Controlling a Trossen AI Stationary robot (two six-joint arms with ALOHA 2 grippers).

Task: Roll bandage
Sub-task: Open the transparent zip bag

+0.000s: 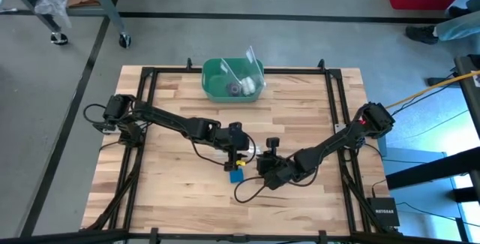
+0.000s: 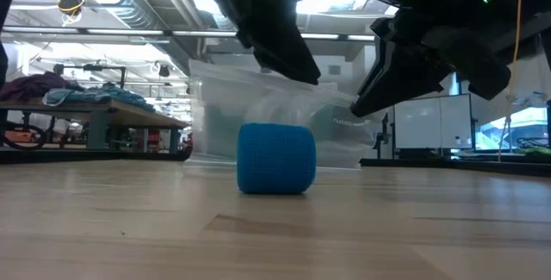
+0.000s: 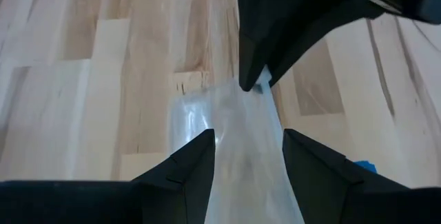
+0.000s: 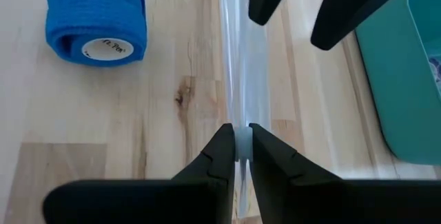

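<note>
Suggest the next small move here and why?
Probably: close the left gripper on the clear plastic bag. Its fingers straddle the bag, open, while the right gripper pinches the far edge. The bandage lies rolled on the table, outside the bag.

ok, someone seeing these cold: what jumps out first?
The bright blue bandage, already a compact roll, sits alone on the wooden table, touched by neither arm. Just behind it both grippers meet over a clear plastic bag: the right gripper is pinched shut on its edge, while the left gripper is open with the bag between its fingers. A green bin stands at the table's far edge.
</note>
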